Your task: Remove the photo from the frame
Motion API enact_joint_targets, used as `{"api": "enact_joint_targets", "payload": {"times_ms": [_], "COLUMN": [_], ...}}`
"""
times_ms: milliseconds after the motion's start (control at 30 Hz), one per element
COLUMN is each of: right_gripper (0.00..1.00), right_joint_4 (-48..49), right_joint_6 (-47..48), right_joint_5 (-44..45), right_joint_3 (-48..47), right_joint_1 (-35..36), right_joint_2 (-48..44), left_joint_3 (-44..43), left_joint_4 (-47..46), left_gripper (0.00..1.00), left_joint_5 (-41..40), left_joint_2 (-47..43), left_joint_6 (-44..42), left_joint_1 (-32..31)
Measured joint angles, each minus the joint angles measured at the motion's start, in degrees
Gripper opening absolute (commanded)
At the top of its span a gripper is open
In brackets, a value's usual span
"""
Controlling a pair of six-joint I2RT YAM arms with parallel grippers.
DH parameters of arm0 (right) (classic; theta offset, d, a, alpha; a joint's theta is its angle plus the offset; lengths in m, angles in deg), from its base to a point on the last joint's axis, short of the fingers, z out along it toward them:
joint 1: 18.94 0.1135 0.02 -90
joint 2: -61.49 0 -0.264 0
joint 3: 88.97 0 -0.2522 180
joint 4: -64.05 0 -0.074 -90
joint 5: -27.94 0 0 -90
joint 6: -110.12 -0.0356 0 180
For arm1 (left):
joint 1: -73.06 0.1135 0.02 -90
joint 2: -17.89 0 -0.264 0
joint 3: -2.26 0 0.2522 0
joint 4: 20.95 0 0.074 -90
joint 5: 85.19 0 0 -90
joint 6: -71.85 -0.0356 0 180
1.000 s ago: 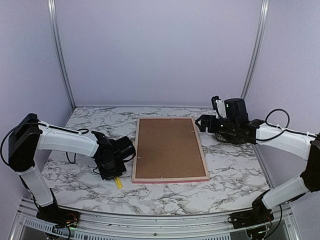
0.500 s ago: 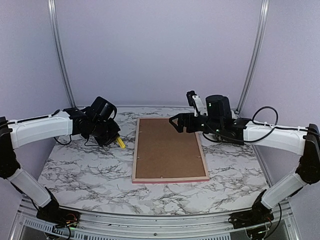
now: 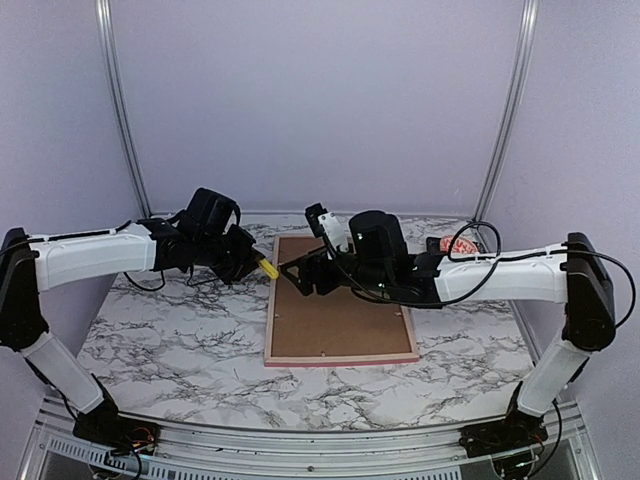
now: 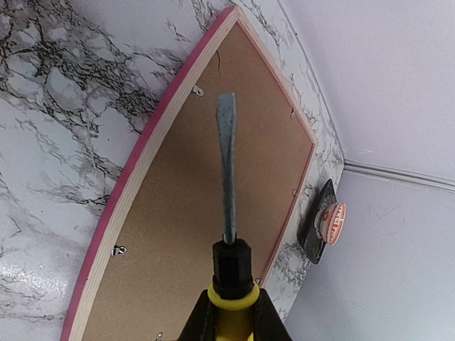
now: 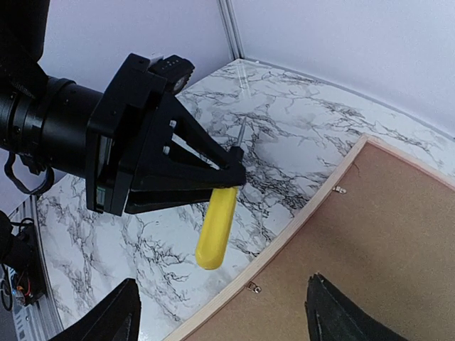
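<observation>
The pink frame lies face down on the marble table, its brown backing board facing up. The photo is hidden under the board. My left gripper is shut on a yellow-handled screwdriver. In the left wrist view the screwdriver blade hovers over the board near the frame's pink edge. My right gripper is open and empty above the frame's far left corner. In the right wrist view its fingers straddle the frame's wooden edge and the yellow handle.
Small metal clips hold the backing board along the frame's inner edge. A red and white round object on a black base sits at the back right, also in the left wrist view. Lilac walls close the back and sides.
My left arm carried the screwdriver from the front left to the frame's far left corner. My right arm swung left from the back right to above that corner.
</observation>
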Motion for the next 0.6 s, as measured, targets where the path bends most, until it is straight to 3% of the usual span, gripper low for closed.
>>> {"api": "enact_joint_targets", "payload": {"times_ms": [600], "right_gripper": [0.42], "right_joint_4": [0.92], "right_joint_6": [2.84], "right_joint_5": [7.98], "right_joint_3": [-7.15], "right_joint_1": [2.16], "right_joint_2": [11.19], "left_joint_3": [-0.13], "left_joint_4": [-3.08], "left_gripper": [0.00], "left_joint_5": [2.29], "left_joint_2": [1.16], "left_joint_6": [2.93], "left_joint_1": [-1.38]}}
